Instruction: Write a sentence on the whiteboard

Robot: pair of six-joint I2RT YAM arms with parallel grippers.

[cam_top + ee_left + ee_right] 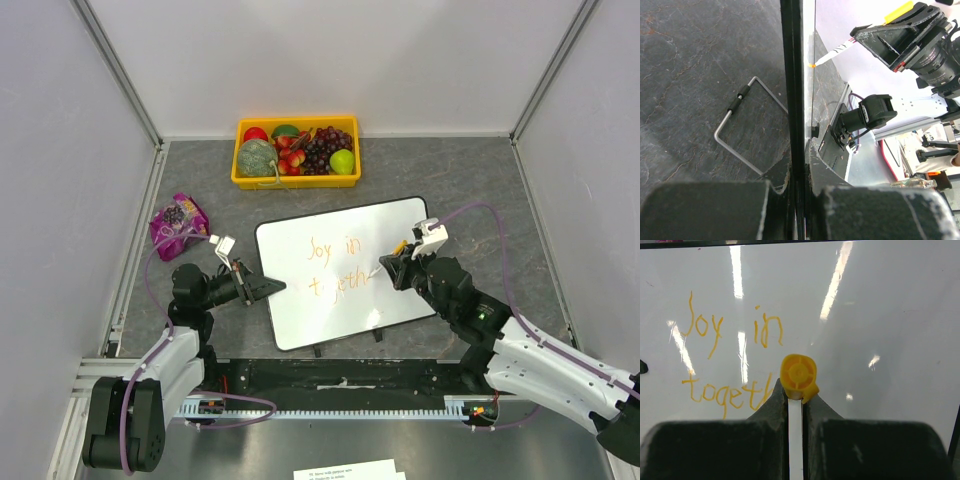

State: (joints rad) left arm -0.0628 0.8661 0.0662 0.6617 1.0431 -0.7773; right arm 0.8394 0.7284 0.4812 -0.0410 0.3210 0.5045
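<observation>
Centrally in the overhead view, the large glossy white rectangular whiteboard with its thin black frame rests slightly skewed on the dark grey stone-patterned tabletop. Orange handwritten lettering on it reads "Joy in" above "togeth". The left gripper is clamped on the board's left edge. The right gripper pinches a white marker with a yellow end, its tip at the board. Pale panel walls enclose the table, and a yellow plastic fruit tray sits at upper centre.

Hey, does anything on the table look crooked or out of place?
The whiteboard sits askew, turned out of line with the table edges, with the left gripper clamped on its left edge. The sentence stops at "togeth". Nothing looks spilled or damaged.
</observation>
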